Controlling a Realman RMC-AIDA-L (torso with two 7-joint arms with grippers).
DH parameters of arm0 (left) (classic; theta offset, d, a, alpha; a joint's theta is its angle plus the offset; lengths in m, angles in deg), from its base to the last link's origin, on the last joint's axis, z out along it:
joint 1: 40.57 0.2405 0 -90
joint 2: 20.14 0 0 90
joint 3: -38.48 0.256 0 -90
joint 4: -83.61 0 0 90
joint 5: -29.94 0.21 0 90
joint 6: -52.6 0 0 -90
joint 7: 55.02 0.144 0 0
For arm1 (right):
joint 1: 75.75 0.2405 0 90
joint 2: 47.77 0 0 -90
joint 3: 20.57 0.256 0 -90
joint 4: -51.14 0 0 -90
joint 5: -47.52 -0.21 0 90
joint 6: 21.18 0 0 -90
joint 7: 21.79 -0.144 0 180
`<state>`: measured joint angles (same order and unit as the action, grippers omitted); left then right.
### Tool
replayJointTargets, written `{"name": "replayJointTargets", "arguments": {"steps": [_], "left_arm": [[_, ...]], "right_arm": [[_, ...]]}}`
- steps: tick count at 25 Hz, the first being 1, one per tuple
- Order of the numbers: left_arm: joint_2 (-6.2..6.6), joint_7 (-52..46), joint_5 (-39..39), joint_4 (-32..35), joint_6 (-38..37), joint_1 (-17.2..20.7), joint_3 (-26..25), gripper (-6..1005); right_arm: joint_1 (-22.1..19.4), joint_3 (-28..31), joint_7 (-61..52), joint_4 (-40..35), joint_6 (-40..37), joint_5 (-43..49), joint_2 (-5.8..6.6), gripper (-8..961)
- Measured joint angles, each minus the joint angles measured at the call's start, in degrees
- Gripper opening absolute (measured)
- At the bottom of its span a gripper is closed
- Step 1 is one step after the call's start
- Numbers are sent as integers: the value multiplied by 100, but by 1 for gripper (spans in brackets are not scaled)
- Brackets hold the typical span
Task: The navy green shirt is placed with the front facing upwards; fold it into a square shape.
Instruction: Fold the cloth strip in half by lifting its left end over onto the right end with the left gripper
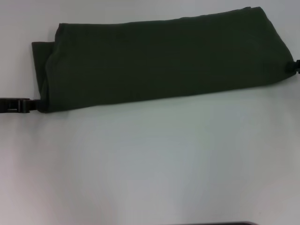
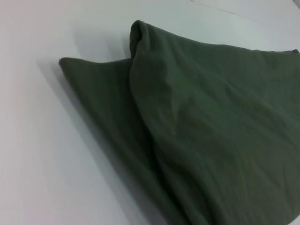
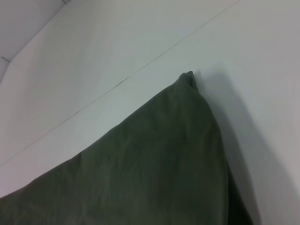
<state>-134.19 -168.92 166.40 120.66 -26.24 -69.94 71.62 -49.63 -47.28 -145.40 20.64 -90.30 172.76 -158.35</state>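
The navy green shirt lies folded into a long band across the far part of the white table, plain dark cloth facing up. My left gripper reaches in from the left edge and is shut on the band's near left corner. At the right edge my right gripper is shut on the near right corner, where the cloth draws to a point. In the left wrist view the shirt shows stacked layers with a raised fold. The right wrist view has the shirt tapering to a far corner.
A lower layer of cloth sticks out past the band at its left end. A thin seam crosses the table surface beyond the shirt. A dark edge shows at the bottom of the head view.
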Motion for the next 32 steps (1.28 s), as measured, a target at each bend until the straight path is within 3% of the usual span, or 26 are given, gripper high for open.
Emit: {"name": "replayJointTargets", "arguments": {"steps": [8, 16, 32], "left_arm": [[107, -1, 4, 41, -202, -3, -40, 2], [269, 72, 2, 189, -867, 108, -59, 11], [206, 320, 3, 530, -2174, 802, -136, 29]], "right_arm": [[-295, 103, 397, -1, -317, -4, -92, 10], [-858, 753, 1263, -60, -1244, -9, -198, 10], [-1499, 820, 1733, -67, -1931, 22, -136, 11]]}}
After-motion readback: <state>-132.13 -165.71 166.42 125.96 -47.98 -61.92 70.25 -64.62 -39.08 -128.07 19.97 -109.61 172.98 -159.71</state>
